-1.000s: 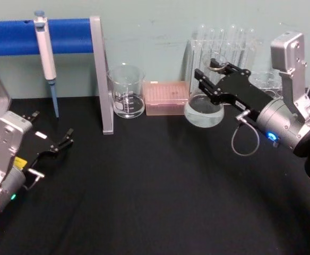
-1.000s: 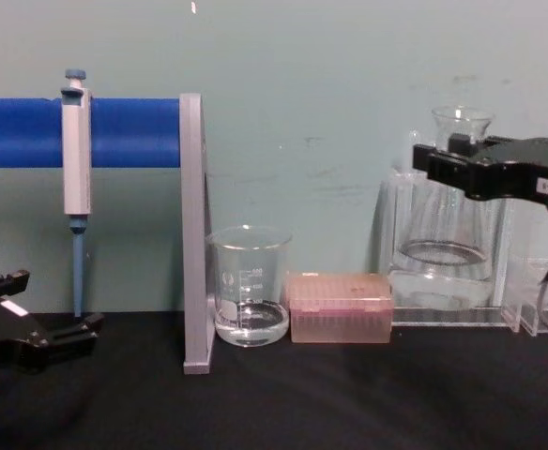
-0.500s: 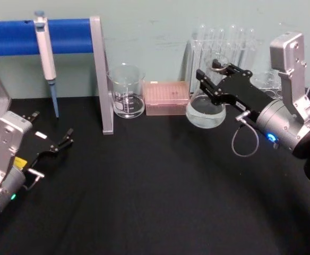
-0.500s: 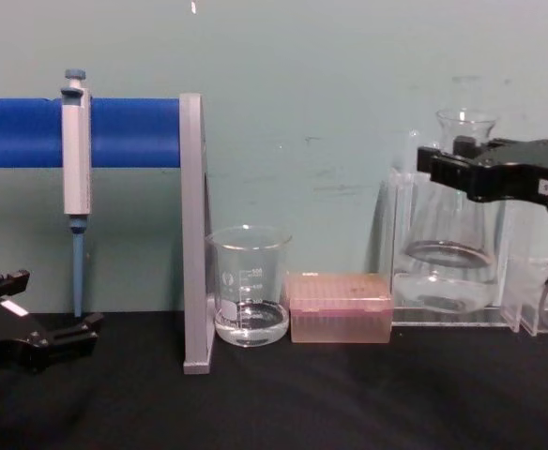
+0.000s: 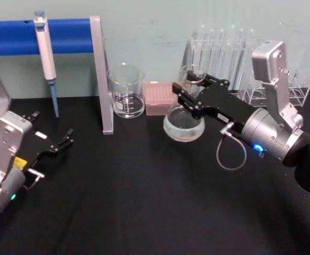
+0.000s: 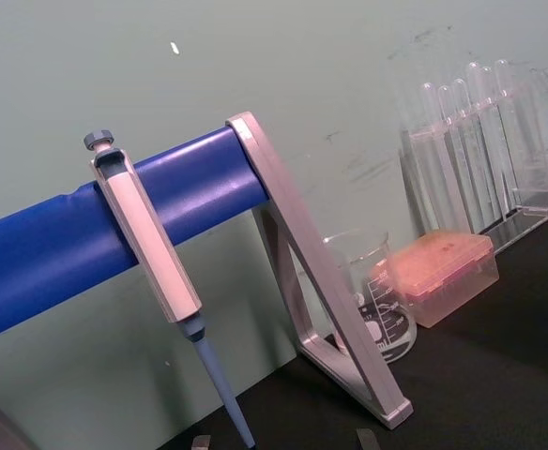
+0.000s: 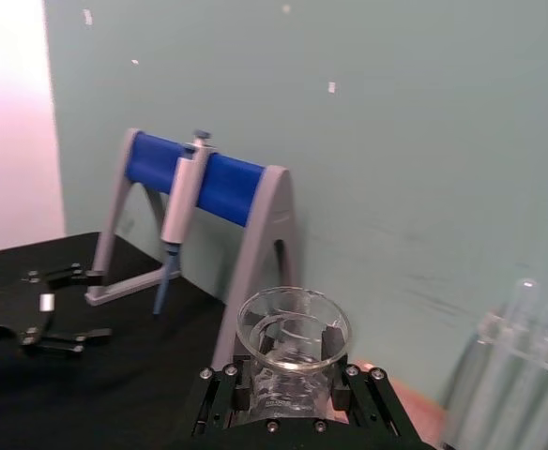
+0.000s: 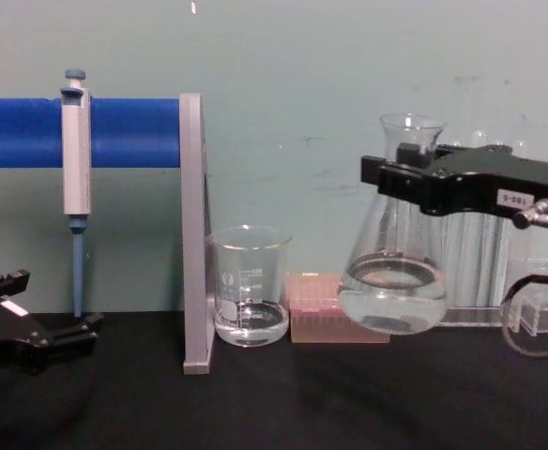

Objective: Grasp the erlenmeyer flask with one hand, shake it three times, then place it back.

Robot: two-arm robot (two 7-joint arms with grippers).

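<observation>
The right gripper (image 5: 192, 87) was clamped on the neck of the erlenmeyer flask (image 5: 183, 123), holding it just right of the beaker (image 5: 126, 91) and seemingly clear of the table (image 5: 144, 202). The left gripper (image 5: 51, 126) lay well left of the beaker, fingers apart.

Right gripper (image 5: 191, 87): flat black body, two fingers, small silver screws (image 7: 225, 371) on the finger blocks, white numbered label (image 8: 516, 199) on the side. Behind it a silver cylindrical wrist (image 5: 264, 133) with a blue light (image 5: 258, 147), a thin grey cable loop (image 5: 217, 156) and a grey boxy bracket (image 5: 272, 69) on top.

Left gripper (image 5: 53, 126): black, white label, silver-grey housing (image 5: 6, 135), yellow sticker (image 5: 19, 161), small green light (image 5: 13, 196).
</observation>
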